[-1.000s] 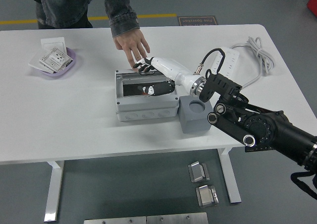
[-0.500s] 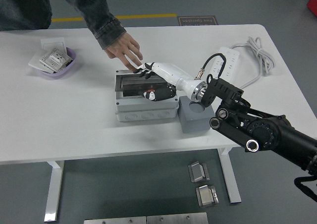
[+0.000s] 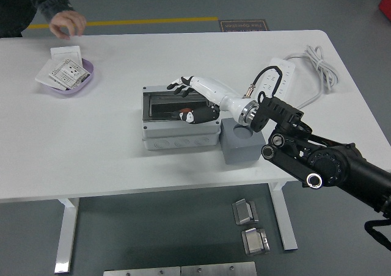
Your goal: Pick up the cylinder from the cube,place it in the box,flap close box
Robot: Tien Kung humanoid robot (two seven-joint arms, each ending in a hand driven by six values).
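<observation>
The grey box (image 3: 180,135) stands mid-table, its dark inside showing. Its lid (image 3: 160,91) is hinged along the far rim and lies shut. My right hand (image 3: 183,99), white with black fingers, reaches over the box from the right. Its fingers (image 3: 177,87) are stretched onto the lid's edge and grasp nothing. A small orange piece sits low in the box under the thumb; I cannot tell whether it is the cylinder. The grey cube (image 3: 240,145) stands right of the box, its top under my wrist.
A person's hand (image 3: 67,22) hovers at the far left edge of the table. A purple bowl (image 3: 81,85) with white cards sits at the left. A white power strip (image 3: 282,73) and its cable (image 3: 317,65) lie at the right.
The person's hand has left the box's far rim and drawn back to the top left. My fingers stay on the lid, which lies shut.
</observation>
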